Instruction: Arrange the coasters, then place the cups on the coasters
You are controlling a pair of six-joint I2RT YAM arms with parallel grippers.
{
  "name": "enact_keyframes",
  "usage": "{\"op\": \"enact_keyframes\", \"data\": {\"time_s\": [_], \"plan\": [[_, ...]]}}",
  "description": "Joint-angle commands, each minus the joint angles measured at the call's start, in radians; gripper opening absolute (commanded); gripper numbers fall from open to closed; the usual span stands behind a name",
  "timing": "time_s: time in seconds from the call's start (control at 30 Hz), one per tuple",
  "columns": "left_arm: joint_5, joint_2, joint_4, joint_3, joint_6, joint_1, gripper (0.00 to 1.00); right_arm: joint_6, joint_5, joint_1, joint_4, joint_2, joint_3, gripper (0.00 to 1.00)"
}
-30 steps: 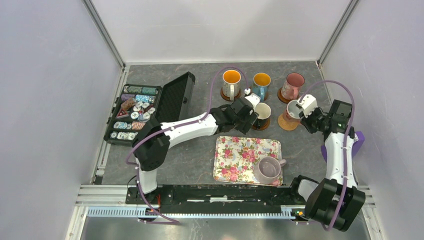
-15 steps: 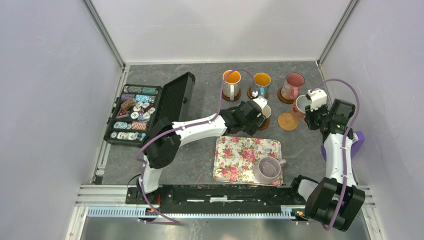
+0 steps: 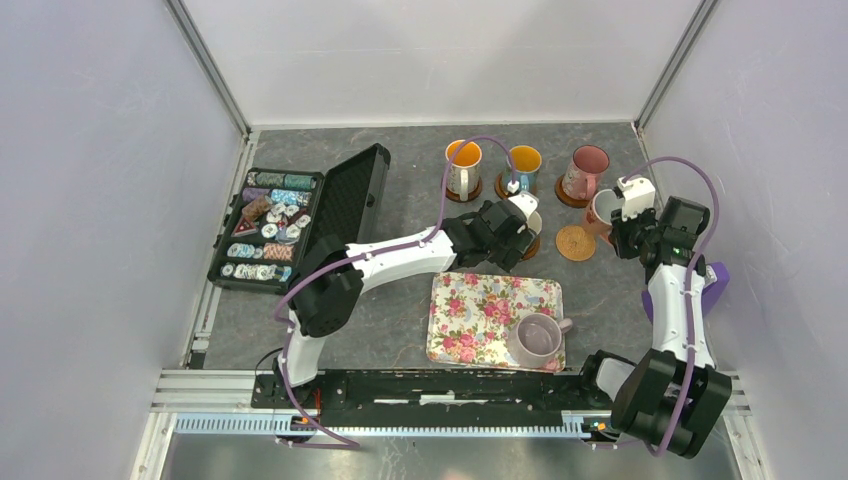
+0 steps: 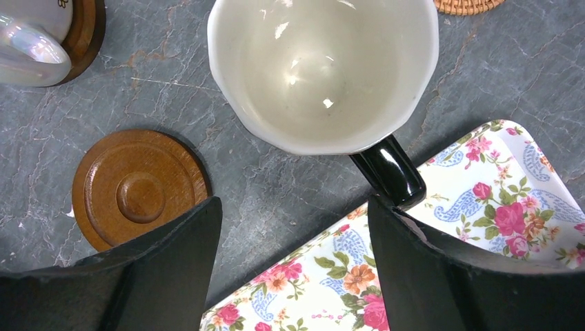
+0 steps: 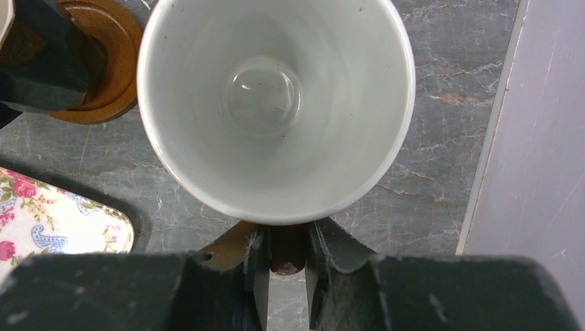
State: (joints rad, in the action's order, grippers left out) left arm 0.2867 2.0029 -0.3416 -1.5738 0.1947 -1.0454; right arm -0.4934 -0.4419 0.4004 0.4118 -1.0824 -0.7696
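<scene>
My left gripper (image 4: 293, 207) (image 3: 519, 236) stands open at the front left of the black cup (image 4: 324, 69) (image 3: 533, 222) with cream lining. The cup's handle (image 4: 390, 172) touches the right finger; its base is hidden. A bare brown coaster (image 4: 138, 189) lies beside it. My right gripper (image 5: 288, 241) (image 3: 618, 226) is shut on the handle of the white-pink cup (image 5: 276, 103) (image 3: 603, 208), which is beside the empty tan coaster (image 3: 575, 242). Three cups stand on brown coasters at the back: white patterned (image 3: 463, 165), blue (image 3: 523, 165), pink (image 3: 587, 170). The lilac cup (image 3: 538, 338) sits on the floral tray (image 3: 470, 310).
An open black case of poker chips (image 3: 270, 228) lies at the left. The floral tray (image 4: 483, 207) lies just below my left fingers. The right wall (image 5: 538, 138) is close to the white-pink cup.
My right gripper has carried the white-pink cup off the tan coaster toward the back right. My left arm has reached further right, and its jaws have widened off the black cup's handle.
</scene>
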Motion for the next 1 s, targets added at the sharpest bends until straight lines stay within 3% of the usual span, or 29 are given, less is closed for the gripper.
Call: {"op": "enact_keyframes", "data": {"time_s": [0.0,0.43,0.97], "plan": [[0.009,0.010,0.029,-0.043,0.049,-0.008,0.85,0.025,-0.008,0.002,-0.094,0.006,-0.016,0.00],[0.035,-0.144,0.042,0.100,0.002,-0.004,1.00,0.263,0.130,-0.009,-0.084,-0.065,-0.035,0.00],[0.077,-0.239,0.063,0.204,-0.007,0.015,1.00,0.546,0.436,-0.215,-0.066,-0.066,0.028,0.00]]}}
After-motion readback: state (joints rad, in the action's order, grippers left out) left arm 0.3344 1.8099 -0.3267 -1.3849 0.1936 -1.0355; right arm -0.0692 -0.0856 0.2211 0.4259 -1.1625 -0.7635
